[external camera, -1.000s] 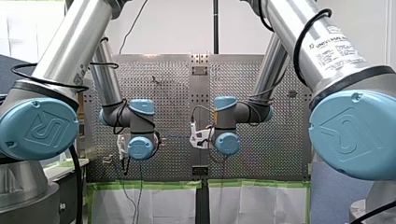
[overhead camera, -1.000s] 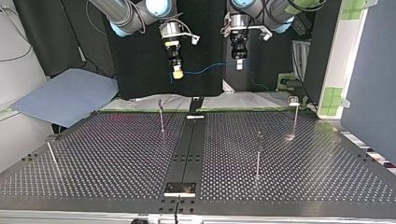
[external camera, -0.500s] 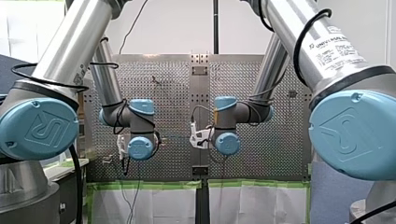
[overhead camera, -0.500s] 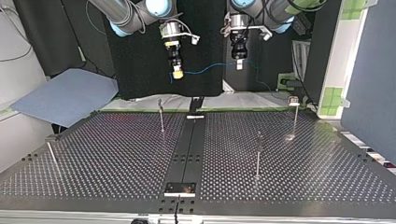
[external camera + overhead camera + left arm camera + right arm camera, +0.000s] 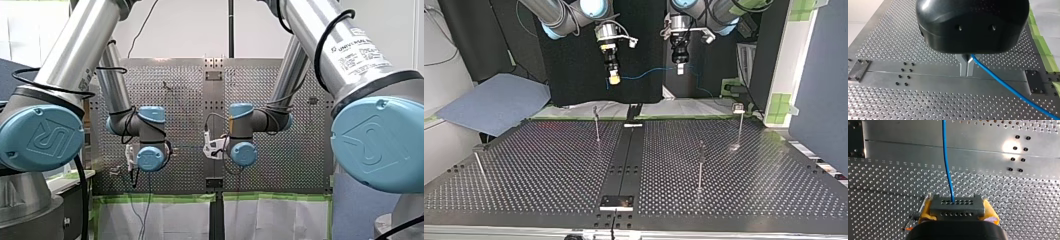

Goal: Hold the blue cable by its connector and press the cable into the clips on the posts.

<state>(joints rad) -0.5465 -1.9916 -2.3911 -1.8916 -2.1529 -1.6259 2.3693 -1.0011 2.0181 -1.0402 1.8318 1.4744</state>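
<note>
In the left wrist view my left gripper (image 5: 967, 74) has its metal fingers (image 5: 962, 65) shut on the blue cable (image 5: 1008, 86), which trails off beside them over the table. My right gripper (image 5: 957, 213) grips the grey connector (image 5: 958, 204) between yellow pads (image 5: 926, 210), and the cable (image 5: 947, 167) leaves the connector straight ahead. Seen from across the table, both grippers hang high behind the table's far edge: my right (image 5: 614, 78) at the left, my left (image 5: 679, 68) at the right, the cable (image 5: 646, 73) strung between them. Thin clip posts (image 5: 597, 125) (image 5: 700, 165) (image 5: 739, 122) stand below.
Another post (image 5: 479, 167) leans near the top view's left edge of the perforated table (image 5: 549, 170). A dark centre rail (image 5: 626, 160) runs across the table. A blue sheet (image 5: 494, 102) lies off the table at the top view's left, and the loose cable (image 5: 704, 91) sags toward a green-taped stand.
</note>
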